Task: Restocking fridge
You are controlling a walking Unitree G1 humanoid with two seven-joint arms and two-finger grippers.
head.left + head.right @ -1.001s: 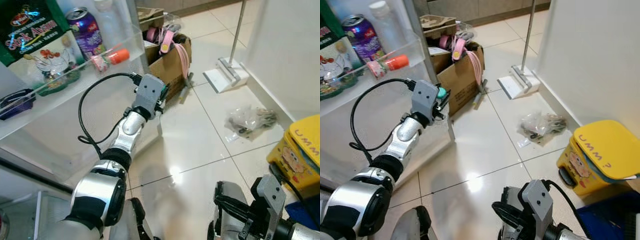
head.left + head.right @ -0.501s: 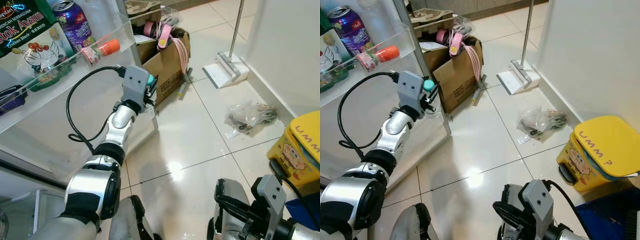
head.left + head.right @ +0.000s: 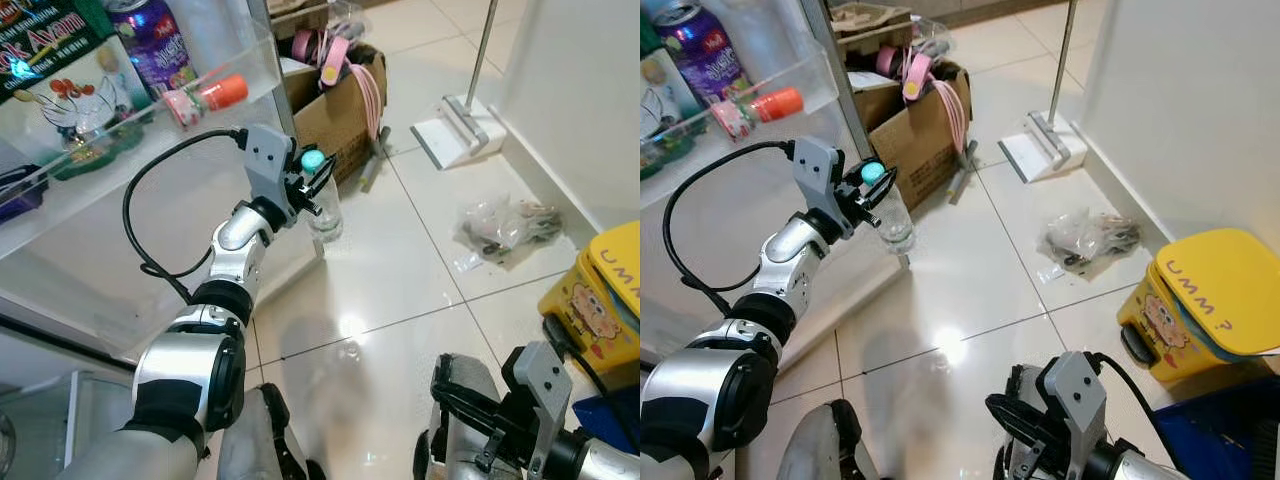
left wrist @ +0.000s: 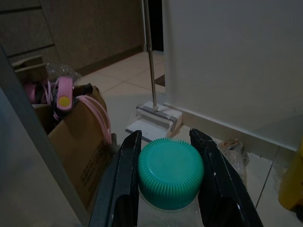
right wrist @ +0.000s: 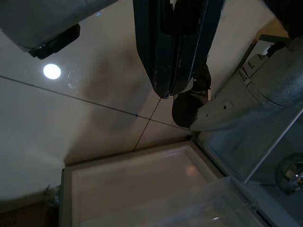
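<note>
The left arm has swung outward since a moment ago, and now a clear plastic bottle with a ribbed teal cap (image 3: 322, 205) shows plainly in the left gripper (image 3: 306, 185), where before little more than its cap could be seen.

The room first: glossy pale floor tiles (image 3: 400, 290) with thin dark grout lines, throwing back a bright ceiling-light glare, and a plain white wall (image 3: 590, 90) running down the right side. On the left stands the open fridge door with its clear acrylic shelf (image 3: 120, 130). Riding in that shelf are a green-and-white printed snack bag (image 3: 60, 70), a purple drink can (image 3: 158, 50) and a small pink bottle with an orange cap (image 3: 205, 97) lying on its side.

Beyond the door sits a brown cardboard box (image 3: 335, 110), flaps open, holding pink straps and other items too jumbled to name. Near the wall rests a white dustpan with a long upright pole (image 3: 455, 135). Further along the floor lies a crumpled clear plastic bag (image 3: 505, 222), and at the right edge stands a yellow lidded bin with cartoon print (image 3: 600, 295).

The bottle hangs upright just beside the door's lower edge, above the tiles; the wrist view shows the two black fingers (image 4: 128, 184) clamped either side of its cap.

The right gripper (image 5: 173, 52) hangs low over the floor with its fingers pressed together.
</note>
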